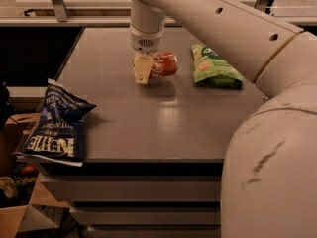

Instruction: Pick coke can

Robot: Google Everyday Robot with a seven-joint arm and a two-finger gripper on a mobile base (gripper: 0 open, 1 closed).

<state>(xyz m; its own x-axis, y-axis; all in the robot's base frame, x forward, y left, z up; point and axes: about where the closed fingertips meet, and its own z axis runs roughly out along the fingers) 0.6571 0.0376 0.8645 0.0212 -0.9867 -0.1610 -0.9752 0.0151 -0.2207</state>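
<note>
The coke can (pixel 165 64), red with white lettering, lies on its side in my gripper (pixel 150 68), held a little above the grey table (pixel 163 118), with its shadow on the tabletop below. The gripper hangs from the white arm that reaches in from the right. One cream fingertip (pixel 142 70) shows on the can's left end; the other is hidden behind the can.
A green snack bag (pixel 214 67) lies on the table to the right of the can. A dark blue chip bag (pixel 57 124) hangs over the table's front left edge. Cardboard boxes (pixel 20 212) stand on the floor at lower left. My own arm fills the right side.
</note>
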